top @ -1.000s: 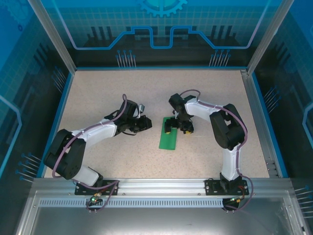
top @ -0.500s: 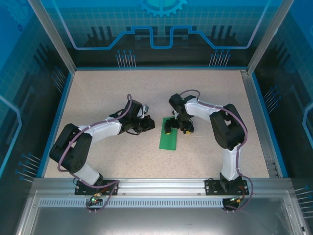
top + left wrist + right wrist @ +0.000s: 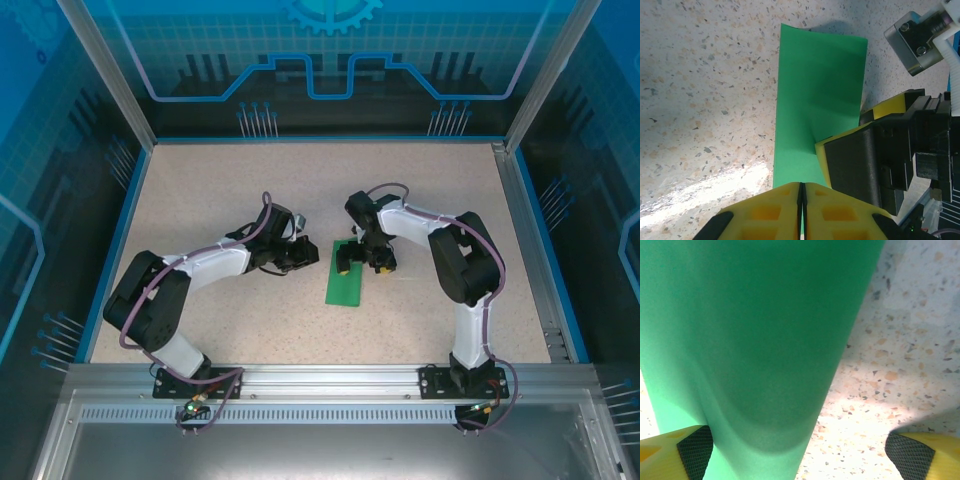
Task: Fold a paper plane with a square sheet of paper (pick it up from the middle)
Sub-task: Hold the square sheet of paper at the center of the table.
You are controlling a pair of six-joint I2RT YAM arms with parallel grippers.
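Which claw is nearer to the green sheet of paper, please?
Right. The right claw stands open over the far end of the green paper, one finger on it; the left claw is shut at its left edge.

A robot lab cell: aluminium frame, blue printed walls, speckled tabletop

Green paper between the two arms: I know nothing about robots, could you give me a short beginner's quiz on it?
1. True or false: the left tool is shut.
2. The green paper lies as: A a flat long rectangle; B a crumpled ball; C a finished plane.
3. Which tool has its fingers spread wide at the paper?
Key: 1 true; 2 A; 3 the right tool.
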